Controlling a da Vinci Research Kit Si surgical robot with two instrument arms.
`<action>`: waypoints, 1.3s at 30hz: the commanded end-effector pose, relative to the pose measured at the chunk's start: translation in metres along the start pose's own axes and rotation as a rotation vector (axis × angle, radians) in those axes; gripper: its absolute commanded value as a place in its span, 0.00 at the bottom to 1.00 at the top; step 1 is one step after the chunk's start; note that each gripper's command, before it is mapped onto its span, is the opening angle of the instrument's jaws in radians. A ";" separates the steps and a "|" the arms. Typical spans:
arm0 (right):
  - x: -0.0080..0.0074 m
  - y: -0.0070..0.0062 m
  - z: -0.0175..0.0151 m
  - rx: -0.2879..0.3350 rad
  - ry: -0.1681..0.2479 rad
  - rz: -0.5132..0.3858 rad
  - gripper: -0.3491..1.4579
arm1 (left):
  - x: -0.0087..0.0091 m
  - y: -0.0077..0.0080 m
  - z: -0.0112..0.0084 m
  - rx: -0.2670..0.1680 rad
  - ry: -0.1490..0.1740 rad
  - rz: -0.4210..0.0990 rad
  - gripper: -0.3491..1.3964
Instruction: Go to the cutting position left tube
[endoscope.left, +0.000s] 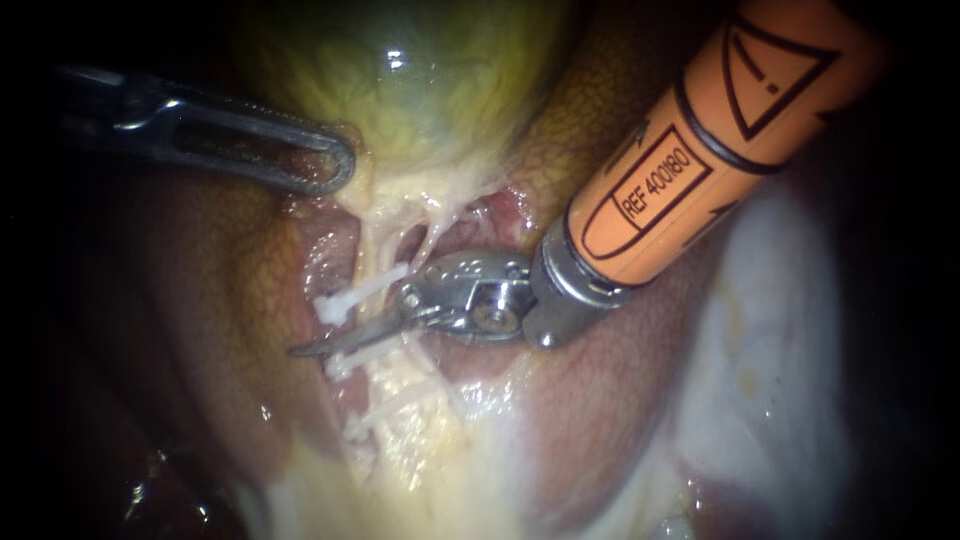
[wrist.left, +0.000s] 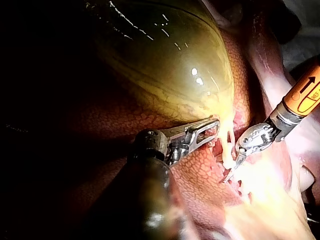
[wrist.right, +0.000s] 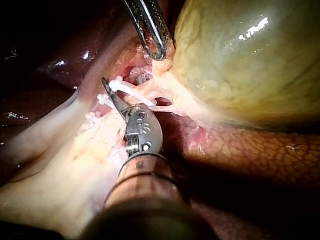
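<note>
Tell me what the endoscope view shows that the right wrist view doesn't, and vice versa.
Endoscope only: the orange shaft of the right instrument. Right wrist only: the wide body of the gallbladder. Both: the right tip between two clips, the left instrument at the gallbladder's neck.

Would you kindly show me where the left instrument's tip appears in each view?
Endoscope: left instrument upper left, tip at the gallbladder's edge.
Left wrist: left instrument, tip at the gallbladder's narrow end.
Right wrist: left instrument ahead of the right instrument, beside the gallbladder.
Landmark: the gallbladder.
</note>
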 end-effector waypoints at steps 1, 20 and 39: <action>0.0000 0.0000 0.0000 0.001 0.000 0.000 0.88 | 0.0000 0.0000 0.0000 0.000 0.000 0.000 0.00; -0.0013 -0.0003 -0.0067 0.044 -0.008 -0.005 0.89 | 0.0001 0.0001 -0.0003 0.002 0.001 0.001 0.00; -0.0036 0.0013 -0.0113 0.131 -0.028 -0.002 0.89 | 0.0001 0.0001 -0.0003 0.002 0.001 0.001 0.00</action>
